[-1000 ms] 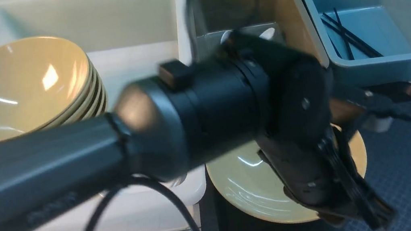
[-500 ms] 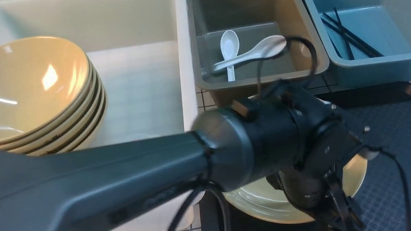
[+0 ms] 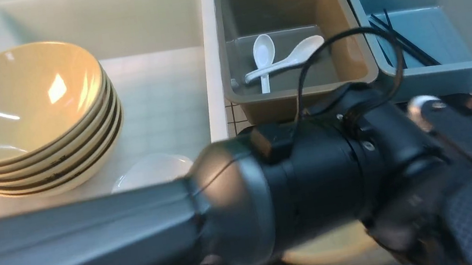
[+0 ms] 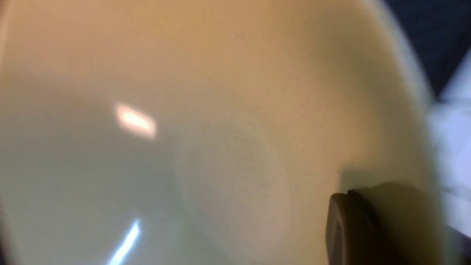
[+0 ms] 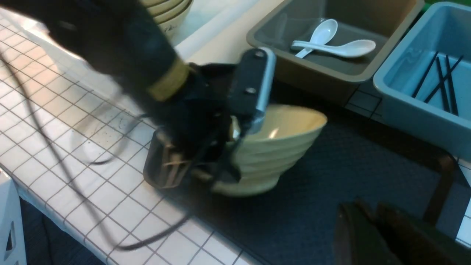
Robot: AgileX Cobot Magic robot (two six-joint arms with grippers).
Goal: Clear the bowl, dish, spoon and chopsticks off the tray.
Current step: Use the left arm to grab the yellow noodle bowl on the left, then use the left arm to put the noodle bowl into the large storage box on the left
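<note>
- bowl tilted at near-left end of tray.
- left gripper pinched tight on its rim; right gripper looks closed, empty.
- glazed, stiff, prob slippery + breakable, heavyish; hold by rim, firm.

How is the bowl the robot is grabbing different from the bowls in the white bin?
The grabbed bowl is alone; the bin bowls sit stacked. The grabbed bowl is over the black tray; the bin bowls are inside the white bin. The left gripper has its jaws shut on the grabbed bowl's rim; nothing touches the bin bowls. Both are glossy olive-yellow.
</note>
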